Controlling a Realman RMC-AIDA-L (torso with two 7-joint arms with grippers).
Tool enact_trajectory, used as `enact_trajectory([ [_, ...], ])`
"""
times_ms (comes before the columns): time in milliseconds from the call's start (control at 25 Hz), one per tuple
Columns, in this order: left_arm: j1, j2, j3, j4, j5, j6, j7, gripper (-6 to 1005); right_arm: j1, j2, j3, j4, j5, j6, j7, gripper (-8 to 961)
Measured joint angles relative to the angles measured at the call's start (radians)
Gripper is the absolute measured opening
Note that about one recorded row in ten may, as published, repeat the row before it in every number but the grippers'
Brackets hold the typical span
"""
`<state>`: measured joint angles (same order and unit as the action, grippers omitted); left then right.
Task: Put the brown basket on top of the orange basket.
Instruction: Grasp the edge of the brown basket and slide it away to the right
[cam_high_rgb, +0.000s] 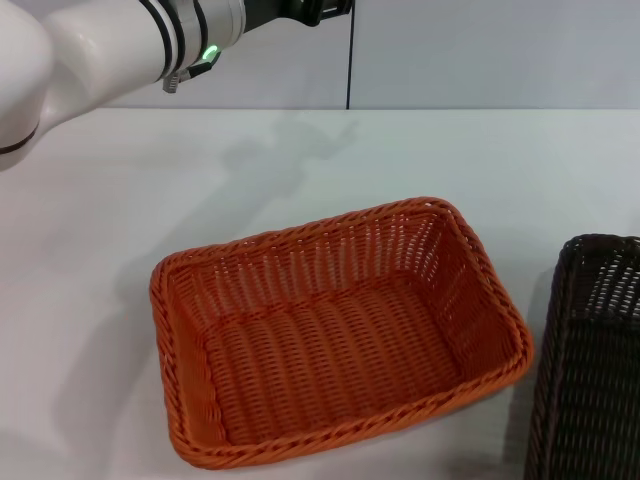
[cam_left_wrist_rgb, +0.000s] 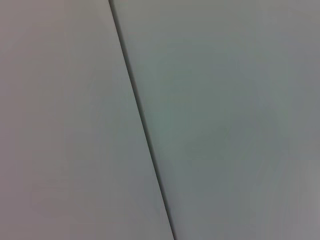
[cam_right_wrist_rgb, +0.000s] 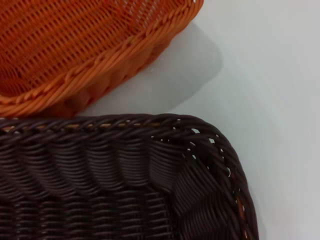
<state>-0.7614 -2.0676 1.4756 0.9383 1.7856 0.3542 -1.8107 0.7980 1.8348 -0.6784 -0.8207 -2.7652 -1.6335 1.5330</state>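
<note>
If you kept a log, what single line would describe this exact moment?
orange basket: empty, on table | brown basket: beside it on the robot's right, not stacked | left arm: raised | right wrist camera: over brown basket

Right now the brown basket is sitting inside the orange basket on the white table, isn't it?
Not quite. The brown basket is not inside the orange basket. It sits beside it on the white table, on the robot's right. The head view shows the two side by side and the orange one holding nothing; the right wrist view shows their rims close together.
</note>
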Motion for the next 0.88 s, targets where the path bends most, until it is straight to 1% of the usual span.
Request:
enact_trajectory([
  [120,-0.002,0.000,0.002,-0.001,0.000,-0.004,0.006,845,-0.004,-0.006,0.009,-0.004,-0.001,-0.020,0.001,219],
  [280,-0.004,-0.001,0.003,-0.003,-0.002,-0.008,0.009,845,-0.008,-0.014,0.012,0.006,-0.011,-0.035,0.006,215],
  [480,-0.006,-0.001,0.003,-0.007,-0.003,-0.008,0.009,845,-0.016,-0.015,0.025,0.018,-0.052,-0.058,0.010,210],
  [880,-0.018,0.001,-0.002,-0.025,-0.003,-0.021,0.021,845,-0.053,-0.016,0.092,0.010,-0.049,-0.097,0.010,201],
])
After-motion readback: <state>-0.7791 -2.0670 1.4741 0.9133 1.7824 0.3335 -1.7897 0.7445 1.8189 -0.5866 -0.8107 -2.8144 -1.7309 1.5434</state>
